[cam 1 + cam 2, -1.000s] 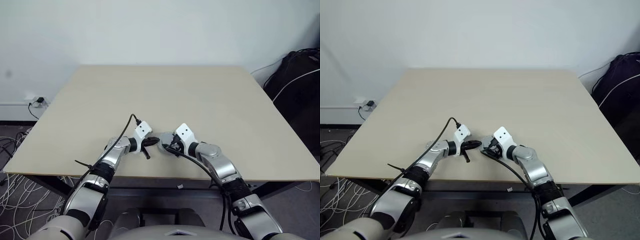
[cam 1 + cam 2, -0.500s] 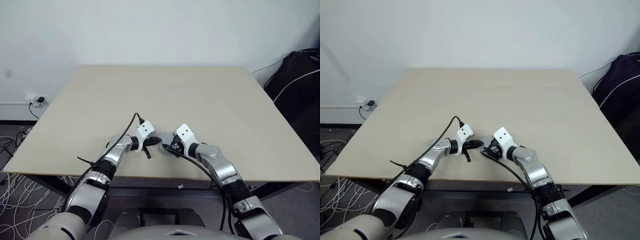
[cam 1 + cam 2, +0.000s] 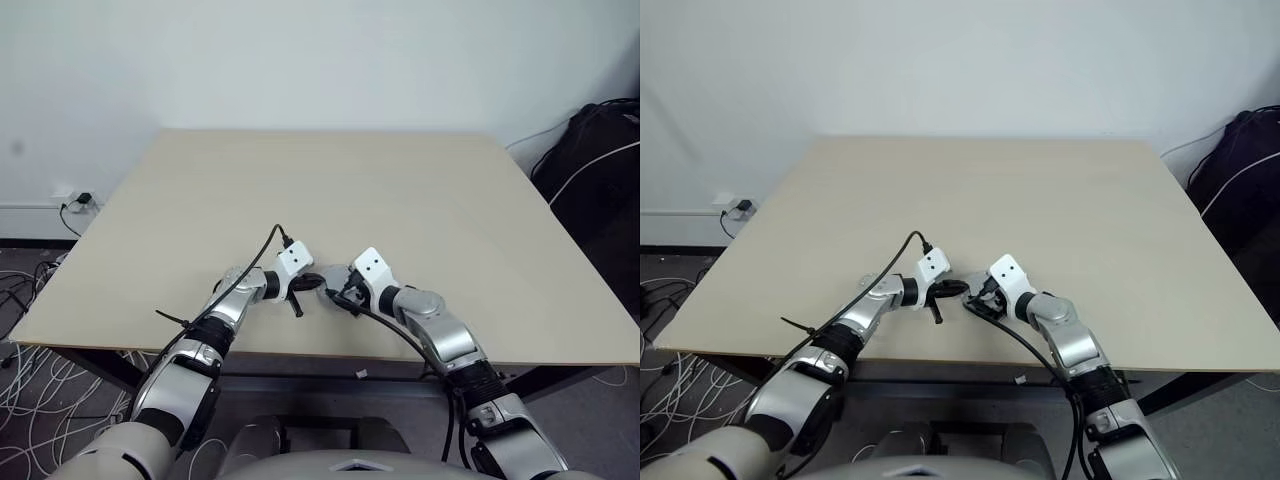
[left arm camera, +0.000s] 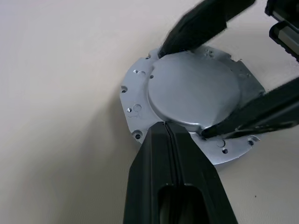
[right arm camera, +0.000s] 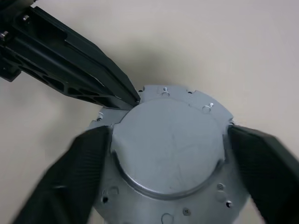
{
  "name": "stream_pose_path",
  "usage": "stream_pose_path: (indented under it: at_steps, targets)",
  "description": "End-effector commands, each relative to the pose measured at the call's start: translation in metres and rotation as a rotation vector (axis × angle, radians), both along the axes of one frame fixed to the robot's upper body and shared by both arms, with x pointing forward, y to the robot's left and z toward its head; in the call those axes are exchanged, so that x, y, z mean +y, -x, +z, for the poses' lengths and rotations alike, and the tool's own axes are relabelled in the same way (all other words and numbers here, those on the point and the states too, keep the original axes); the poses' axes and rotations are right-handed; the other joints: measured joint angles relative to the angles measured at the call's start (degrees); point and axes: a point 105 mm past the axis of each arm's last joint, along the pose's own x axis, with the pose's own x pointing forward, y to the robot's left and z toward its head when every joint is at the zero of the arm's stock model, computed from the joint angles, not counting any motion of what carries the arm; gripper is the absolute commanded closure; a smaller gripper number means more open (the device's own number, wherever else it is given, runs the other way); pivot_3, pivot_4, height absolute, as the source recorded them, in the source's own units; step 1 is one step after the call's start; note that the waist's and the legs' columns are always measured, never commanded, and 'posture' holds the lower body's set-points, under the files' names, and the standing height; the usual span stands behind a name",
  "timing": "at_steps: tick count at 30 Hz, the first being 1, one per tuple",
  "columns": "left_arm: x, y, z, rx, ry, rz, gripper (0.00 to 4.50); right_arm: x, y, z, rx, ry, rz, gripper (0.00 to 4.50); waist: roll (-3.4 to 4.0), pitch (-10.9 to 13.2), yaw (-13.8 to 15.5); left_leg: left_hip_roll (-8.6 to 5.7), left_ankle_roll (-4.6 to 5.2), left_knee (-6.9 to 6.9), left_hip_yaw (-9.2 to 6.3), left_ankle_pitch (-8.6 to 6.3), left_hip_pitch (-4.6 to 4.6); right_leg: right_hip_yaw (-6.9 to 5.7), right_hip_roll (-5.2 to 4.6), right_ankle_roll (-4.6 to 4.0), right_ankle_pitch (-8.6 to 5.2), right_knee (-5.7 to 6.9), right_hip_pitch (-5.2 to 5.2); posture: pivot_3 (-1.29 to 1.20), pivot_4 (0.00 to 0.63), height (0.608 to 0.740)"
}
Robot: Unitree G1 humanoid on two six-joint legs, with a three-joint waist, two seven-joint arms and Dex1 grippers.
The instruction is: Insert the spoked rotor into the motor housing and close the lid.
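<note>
Near the table's (image 3: 420,200) front edge, the left gripper (image 4: 164,125), pinched together, touches the lid (image 5: 170,142); the right gripper's (image 5: 170,154) spread fingers sit on both sides of it.

Both head cameras look forward and down from well above the beige square table (image 3: 420,220). Both wrist cameras sit close over one round silver metal disc (image 5: 170,144), facing it from opposite sides.
</note>
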Motion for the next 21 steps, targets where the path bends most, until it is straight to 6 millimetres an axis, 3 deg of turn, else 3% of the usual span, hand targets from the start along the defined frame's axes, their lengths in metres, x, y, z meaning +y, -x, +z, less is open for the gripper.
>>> stream_pose_path:
  at_steps: [1, 7, 14, 21]
  targets:
    - [-0.008, -0.001, 0.005, -0.013, 0.0, -0.032, 4.5, -0.003, 0.005, -0.01, 0.04, 0.024, -0.001, 0.02, 0.0, 0.0, 0.0, 0.0, 0.0, -0.01, 0.0, 0.0, 0.0, 0.0, 0.0, 0.0, 0.0, 0.0, 0.0, 0.0, 0.0, 0.74]
    - [-0.008, -0.002, 0.005, -0.015, 0.001, -0.029, 4.5, -0.002, 0.002, -0.001, 0.008, 0.006, 0.009, 0.02, -0.01, 0.01, 0.06, -0.01, 0.0, -0.01, 0.0, 0.0, 0.0, 0.0, 0.0, 0.02, 0.0, -0.01, 0.0, 0.0, 0.0, 0.74]
    - [-0.009, -0.003, 0.005, -0.018, -0.001, -0.031, 4.5, 0.009, 0.004, 0.032, -0.078, -0.114, 0.065, 0.02, -0.07, 0.05, 0.05, -0.02, 0.0, -0.01, -0.03, 0.0, -0.09, 0.0, 0.0, 0.06, 0.0, -0.01, -0.05, 0.0, 0.0, 0.74]
    - [-0.01, -0.003, 0.005, -0.02, 0.0, -0.033, 4.5, 0.003, 0.002, 0.053, -0.153, -0.149, 0.037, 0.02, -0.09, 0.07, 0.14, -0.02, 0.01, -0.05, -0.02, 0.0, -0.2, 0.0, 0.0, 0.09, 0.01, 0.0, -0.04, 0.0, 0.0, 0.74]
